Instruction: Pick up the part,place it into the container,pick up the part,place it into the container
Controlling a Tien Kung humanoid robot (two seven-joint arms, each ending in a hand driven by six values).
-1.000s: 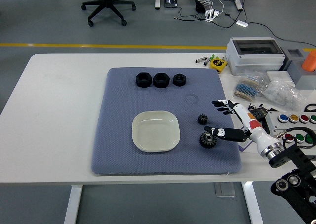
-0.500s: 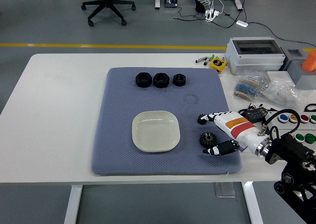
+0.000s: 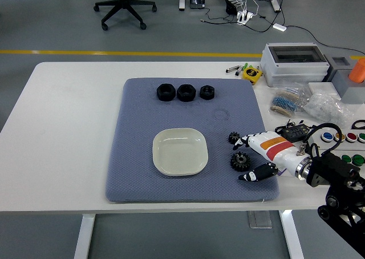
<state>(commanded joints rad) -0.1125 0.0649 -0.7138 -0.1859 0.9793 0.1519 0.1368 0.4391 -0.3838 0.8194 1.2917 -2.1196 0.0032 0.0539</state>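
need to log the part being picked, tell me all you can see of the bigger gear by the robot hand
The bigger gear is black and toothed all round, with a raised hub in the middle; it looks like plastic or dark metal. It lies flat on the blue-grey mat, right of the white dish and just nearer the table's edge than the small gear. The right robot hand straddles it, fingers above and thumb below; contact is unclear.

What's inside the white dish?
Nothing: the white dish looks bare inside, and nothing covers it. Both gears, the small gear and the large gear, lie on the blue mat by the right hand.
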